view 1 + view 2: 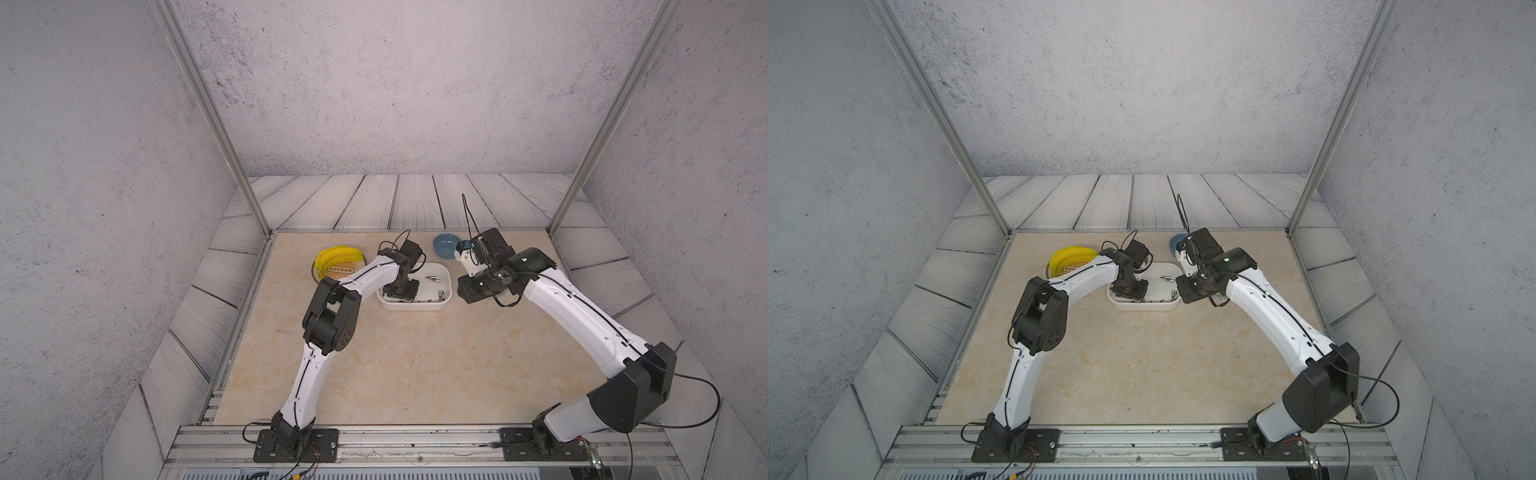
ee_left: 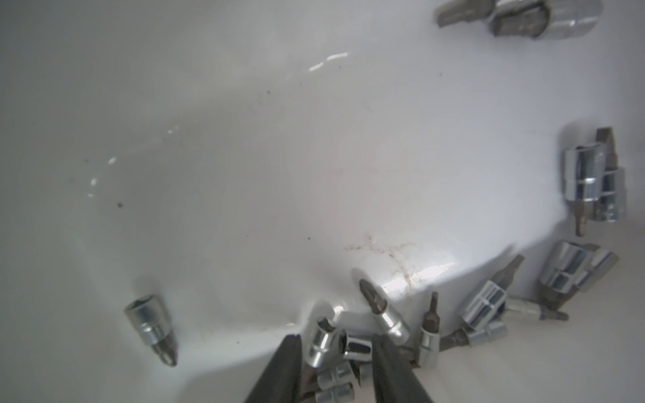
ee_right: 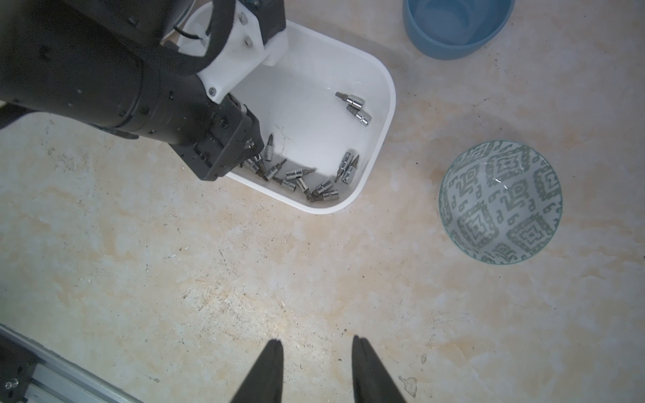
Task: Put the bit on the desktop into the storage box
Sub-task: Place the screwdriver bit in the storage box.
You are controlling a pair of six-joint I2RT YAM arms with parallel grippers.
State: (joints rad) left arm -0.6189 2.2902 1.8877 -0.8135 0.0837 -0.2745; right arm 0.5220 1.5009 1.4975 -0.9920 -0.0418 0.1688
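The near stretch of the table shows only specks and veining. I can make out no loose bit on it, so the job looks close to done. The right pincer hangs over that bare surface, its jaws moderately apart with nothing between them.

Further in stands the storage box, and the left pincer reaches down into its near left corner. Its fingers stand narrowly apart. A short chrome bit lies between them on the box floor, and neither finger seems to press it, so I judge this the letting-go step. To do it well, widen the jaws a little more, then rise straight up. The other bits crowd along the near wall right around the fingertips, and a sideways pull could sweep them about, or catch the wall and shove the light box. A lone bit and a pair of bits lie apart from that crowd, out of the way.

The right arm sits just beside the box's right end, so the left one should leave upward, not across. A patterned bowl stands near that end too. Farthest off, the dish of bananas and the blue bowl stand by the back edge.
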